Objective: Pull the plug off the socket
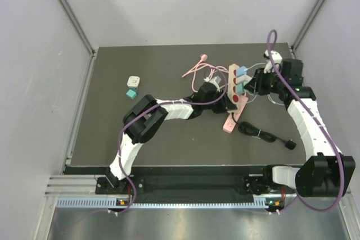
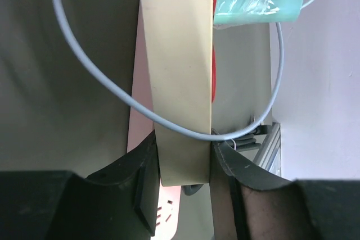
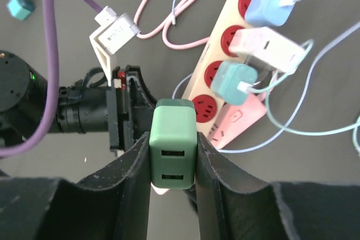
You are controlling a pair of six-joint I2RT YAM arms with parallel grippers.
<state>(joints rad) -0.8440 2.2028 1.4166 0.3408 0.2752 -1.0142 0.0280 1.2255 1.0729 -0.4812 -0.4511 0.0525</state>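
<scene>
Pinching a green USB charger (image 3: 173, 125) in the right tool (image 3: 173, 150), closed tight on the two broad flat sides, with the twin ports facing the wrist camera. Judging that block to be light, stiff, hard-shelled plastic, smooth and rounded at the corners, hence apt to slip. Favouring a hold across the flats, low toward the base, and a straight draw along the prongs rather than a twist. Not seeing the prongs, so not telling whether the charger is seated or already free; noting a bare red socket (image 3: 203, 108) just beside it. Bracing the cream power strip (image 2: 177, 54) with the left tool (image 2: 184, 151), narrowed onto the strip's end with a pad on each long edge, probably guarding against so light a strip lifting with the plug. Passing farther along the strip: a teal plug (image 3: 236, 81), a white adapter (image 3: 264, 46) and a pale blue plug (image 3: 269, 3), all glossy and boxy, trailing thin limp cables. Resting partly over a pink strip (image 3: 239, 121) on the dark matte surface (image 1: 112, 133).
</scene>
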